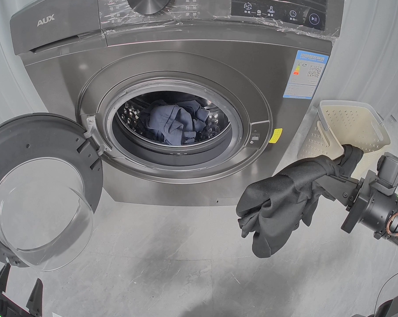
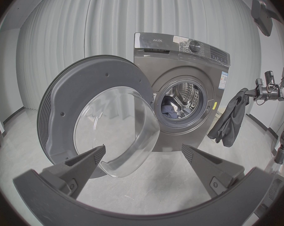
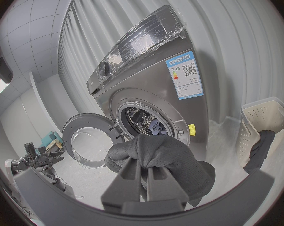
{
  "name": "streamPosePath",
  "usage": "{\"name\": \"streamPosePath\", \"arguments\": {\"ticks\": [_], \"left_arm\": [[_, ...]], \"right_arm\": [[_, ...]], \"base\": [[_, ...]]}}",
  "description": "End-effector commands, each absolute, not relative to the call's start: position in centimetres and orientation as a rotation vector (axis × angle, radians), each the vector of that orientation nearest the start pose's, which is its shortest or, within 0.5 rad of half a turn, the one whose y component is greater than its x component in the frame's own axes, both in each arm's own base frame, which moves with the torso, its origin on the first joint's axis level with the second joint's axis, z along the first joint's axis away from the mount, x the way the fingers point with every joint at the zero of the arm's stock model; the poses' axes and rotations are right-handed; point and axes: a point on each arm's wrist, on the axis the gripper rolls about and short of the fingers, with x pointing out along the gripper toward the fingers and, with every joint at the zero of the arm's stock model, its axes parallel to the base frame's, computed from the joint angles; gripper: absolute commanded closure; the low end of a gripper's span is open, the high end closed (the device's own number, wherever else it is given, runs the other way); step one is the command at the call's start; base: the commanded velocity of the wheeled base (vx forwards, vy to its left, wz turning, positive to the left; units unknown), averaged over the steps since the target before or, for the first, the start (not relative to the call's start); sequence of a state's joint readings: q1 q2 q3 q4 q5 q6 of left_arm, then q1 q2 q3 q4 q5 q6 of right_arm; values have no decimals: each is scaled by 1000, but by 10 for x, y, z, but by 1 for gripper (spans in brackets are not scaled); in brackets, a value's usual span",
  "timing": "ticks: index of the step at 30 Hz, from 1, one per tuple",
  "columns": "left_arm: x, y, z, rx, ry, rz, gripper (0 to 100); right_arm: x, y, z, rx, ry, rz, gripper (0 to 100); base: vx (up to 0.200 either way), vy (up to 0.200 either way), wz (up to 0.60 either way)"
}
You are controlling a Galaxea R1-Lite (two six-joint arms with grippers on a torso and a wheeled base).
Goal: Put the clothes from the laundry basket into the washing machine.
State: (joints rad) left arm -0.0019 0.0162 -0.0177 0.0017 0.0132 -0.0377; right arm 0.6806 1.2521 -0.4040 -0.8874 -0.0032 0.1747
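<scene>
The right gripper [image 1: 335, 180] has its two dark fingers pressed together on a bunched fold of a black, finely meshed fabric garment [image 1: 278, 199]. In the right wrist view the cloth bulges over the closed fingertips [image 3: 147, 170]. Most of the garment hangs below and ahead of those fingers. Its long axis runs downward, with the loose lower end pointing at the grey floor and clear of it, while a separate dark cloth hangs over the rim of the cream perforated plastic laundry basket [image 1: 353, 124]. Ahead of the gripper and to its left stands the silver-grey front-loading washing machine [image 1: 199, 58], whose round opening faces the gripper. Crumpled blue clothes [image 1: 172, 122] lie inside the steel drum. The round grey door with a clear bowl window [image 1: 36, 146] is swung open, away from the gripper. The left gripper [image 2: 142, 149] sits low near that door, its fingers spread apart and bare.
</scene>
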Motion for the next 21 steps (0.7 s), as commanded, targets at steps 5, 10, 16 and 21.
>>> {"name": "streamPosePath", "arguments": {"ticks": [5,10,16,21], "left_arm": [[-22,0,76,-38,6,12,0],[-22,0,76,-40,6,12,0],[-22,0,76,-38,6,12,0],[-22,0,76,-38,6,12,0]], "right_arm": [[141,115,206,179,30,680,100],[141,115,206,179,30,682,100],[140,114,207,181,24,681,100],[141,115,206,179,30,682,100]], "base": [[0,200,0],[0,0,0],[0,0,0],[0,0,0]]}}
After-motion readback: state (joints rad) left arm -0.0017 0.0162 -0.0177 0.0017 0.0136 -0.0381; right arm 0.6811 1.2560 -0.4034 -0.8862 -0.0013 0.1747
